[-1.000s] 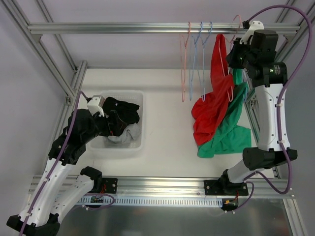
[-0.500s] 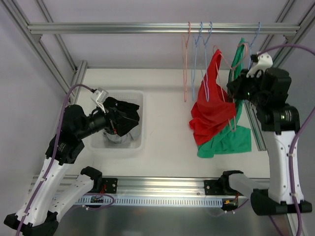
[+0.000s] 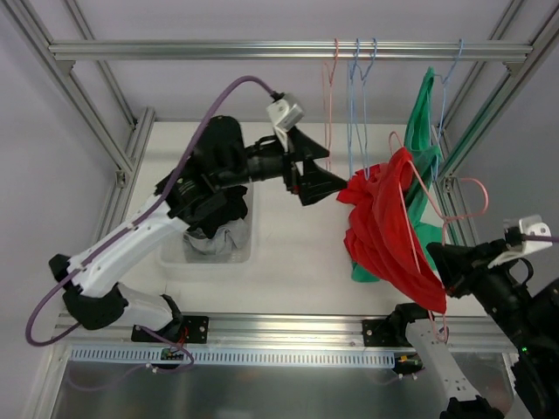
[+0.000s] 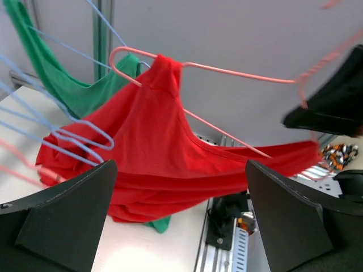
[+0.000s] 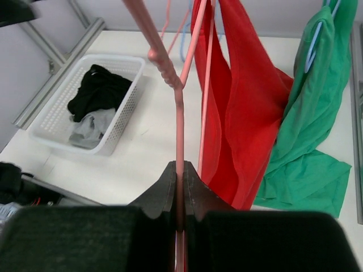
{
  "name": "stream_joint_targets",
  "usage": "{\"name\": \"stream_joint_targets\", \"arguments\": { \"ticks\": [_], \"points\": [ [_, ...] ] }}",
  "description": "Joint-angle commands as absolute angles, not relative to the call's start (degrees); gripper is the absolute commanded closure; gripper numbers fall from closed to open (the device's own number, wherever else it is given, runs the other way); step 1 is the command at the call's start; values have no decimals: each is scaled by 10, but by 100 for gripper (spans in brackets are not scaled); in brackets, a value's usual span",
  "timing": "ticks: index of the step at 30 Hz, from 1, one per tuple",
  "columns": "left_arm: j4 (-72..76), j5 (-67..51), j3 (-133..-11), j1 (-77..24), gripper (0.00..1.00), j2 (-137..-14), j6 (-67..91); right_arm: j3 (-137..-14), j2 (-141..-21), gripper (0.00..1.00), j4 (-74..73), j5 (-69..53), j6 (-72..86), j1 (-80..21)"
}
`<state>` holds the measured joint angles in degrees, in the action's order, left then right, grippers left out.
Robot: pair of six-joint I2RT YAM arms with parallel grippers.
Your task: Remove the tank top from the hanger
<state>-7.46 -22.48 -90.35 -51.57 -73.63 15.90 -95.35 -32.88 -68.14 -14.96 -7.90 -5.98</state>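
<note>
The red tank top hangs on a pink wire hanger, off the rail and above the table's right side. My right gripper is shut on the hanger's wire near the front edge; in the right wrist view the fingers pinch the pink hanger, and the red top drapes just beyond. My left gripper is open and empty, pointing at the top from the left and not touching it. In the left wrist view, the top and hanger lie ahead of the wide-open gripper.
A green tank top hangs on a blue hanger at the rail's right end, partly behind the red top. Empty pink and blue hangers hang on the rail. A white basket of dark clothes sits left, under the left arm.
My right arm has pulled the hanger with the red top off the rail toward the near edge. My left arm has risen from the basket and swung right toward the top.
</note>
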Motion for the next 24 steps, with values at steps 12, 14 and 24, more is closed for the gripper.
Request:
{"name": "stream_joint_targets", "arguments": {
  "ticks": [12,14,24],
  "points": [
    [-67,-294,-1151,-581,29,-983,82,-1055,-322,100,-736,-205,-58,-105],
    [-69,-288,-1145,-582,40,-986,82,-1056,-323,100,-736,-200,-59,-110],
    [-70,-187,-1081,-584,100,-945,76,-1027,-326,100,-731,-190,-69,-113]
  ]
}}
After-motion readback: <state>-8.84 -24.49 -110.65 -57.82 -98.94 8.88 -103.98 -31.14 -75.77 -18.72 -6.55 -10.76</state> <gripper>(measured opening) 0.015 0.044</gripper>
